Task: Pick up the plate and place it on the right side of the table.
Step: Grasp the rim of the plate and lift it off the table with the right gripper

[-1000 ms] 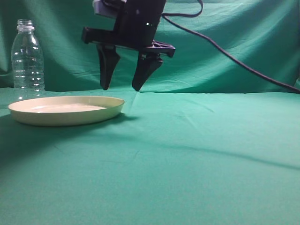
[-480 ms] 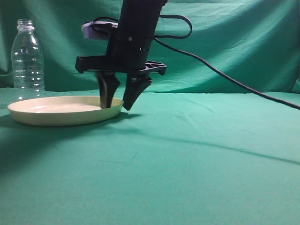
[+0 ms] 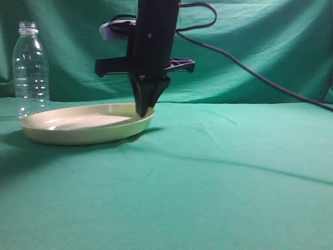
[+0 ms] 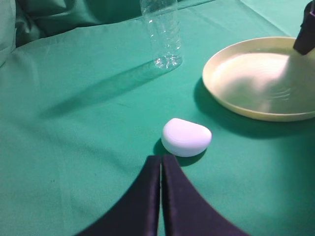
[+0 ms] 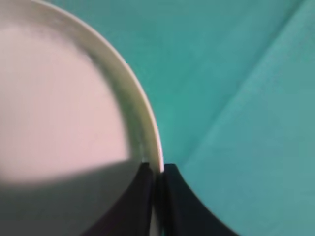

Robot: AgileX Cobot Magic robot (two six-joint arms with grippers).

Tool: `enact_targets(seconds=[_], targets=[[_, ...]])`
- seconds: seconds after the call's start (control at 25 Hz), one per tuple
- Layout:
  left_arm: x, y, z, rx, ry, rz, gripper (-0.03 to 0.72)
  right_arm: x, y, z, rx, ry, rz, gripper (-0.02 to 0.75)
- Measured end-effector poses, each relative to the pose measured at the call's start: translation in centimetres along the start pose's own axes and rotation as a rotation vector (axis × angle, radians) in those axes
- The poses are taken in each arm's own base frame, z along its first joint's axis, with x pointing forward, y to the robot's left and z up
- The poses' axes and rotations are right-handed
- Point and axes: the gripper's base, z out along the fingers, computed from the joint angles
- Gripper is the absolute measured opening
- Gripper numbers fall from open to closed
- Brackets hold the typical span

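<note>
The table (image 3: 234,177), draped in wrinkled teal-green cloth, fills the lower part of the exterior view. Its whole right half is seen as bare cloth, crossed only by a shadow and by a black cable (image 3: 260,78) hanging in front of the green backdrop (image 3: 281,47).

The plate (image 3: 83,127) is recorded at the left of the table, just in front of the clear bottle (image 3: 30,65). In the exterior view its right edge appears tilted slightly upward; whether the left edge rests on the cloth cannot be told.

The right gripper (image 3: 144,112) is seen coming down from above onto the plate's right rim. Its fingers are pressed together, pinching that rim. This is confirmed only in the right wrist view, where the rim of the plate (image 5: 147,123) is seen running between the two dark fingertips of the right gripper (image 5: 158,174), one inside and one outside the rim.

The left gripper (image 4: 161,167) is shown only in the left wrist view; its fingers are pressed together with nothing between them, above the cloth. Just ahead of it a small white rounded object (image 4: 186,137) is noted, not visible in the exterior view. The plate (image 4: 256,103) lies to the upper right and the bottle (image 4: 162,34) further back.
</note>
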Motion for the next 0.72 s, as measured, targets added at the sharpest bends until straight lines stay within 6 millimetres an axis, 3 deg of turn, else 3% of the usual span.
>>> enact_targets(seconds=[0.32,0.56,0.72], targets=[[0.0,0.0,0.0,0.0,0.0,0.0,0.0,0.1,-2.5,-2.2,0.134,0.122,0.05,0.0],[0.0,0.0,0.0,0.0,0.0,0.0,0.0,0.2,-8.6,-8.1,0.206,0.099,0.167,0.0],[0.0,0.0,0.0,0.0,0.0,0.0,0.0,2.9,-13.0,-11.8,0.255,0.101,0.265,0.0]])
